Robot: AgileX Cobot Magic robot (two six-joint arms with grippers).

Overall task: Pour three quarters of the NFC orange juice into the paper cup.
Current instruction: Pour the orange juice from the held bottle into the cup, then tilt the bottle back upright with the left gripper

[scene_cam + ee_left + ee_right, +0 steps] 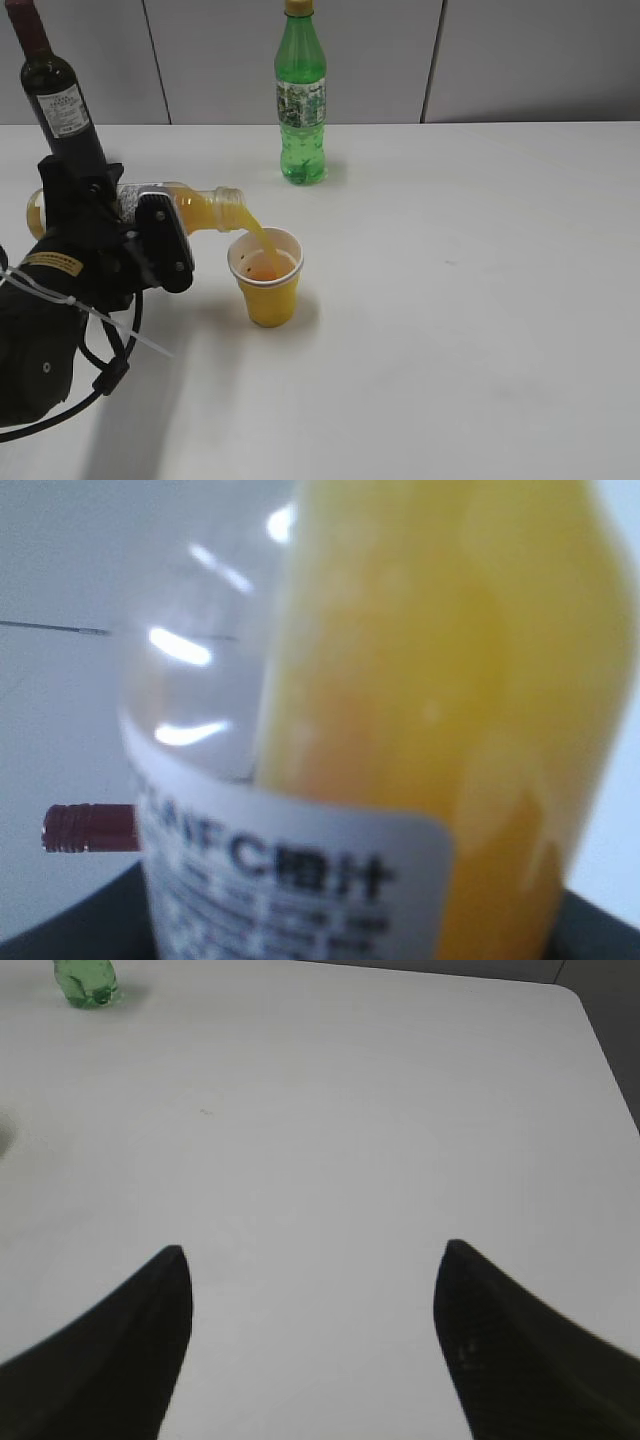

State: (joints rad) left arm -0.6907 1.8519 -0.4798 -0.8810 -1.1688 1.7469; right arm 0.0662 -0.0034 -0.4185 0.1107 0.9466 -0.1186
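My left gripper (140,235) is shut on the NFC orange juice bottle (205,208) and holds it tipped on its side, neck to the right over the yellow paper cup (268,290). A stream of orange juice runs from the neck into the cup, which holds some juice at its bottom. In the left wrist view the bottle (420,710) fills the frame, orange liquid on the right, its white label below. My right gripper (312,1260) is open and empty over bare table; it does not show in the exterior view.
A tall green bottle (301,95) stands at the back centre, also in the right wrist view (87,982). A dark wine bottle (55,90) stands at the back left behind my left arm; its red top shows in the left wrist view (88,827). White table (480,300).
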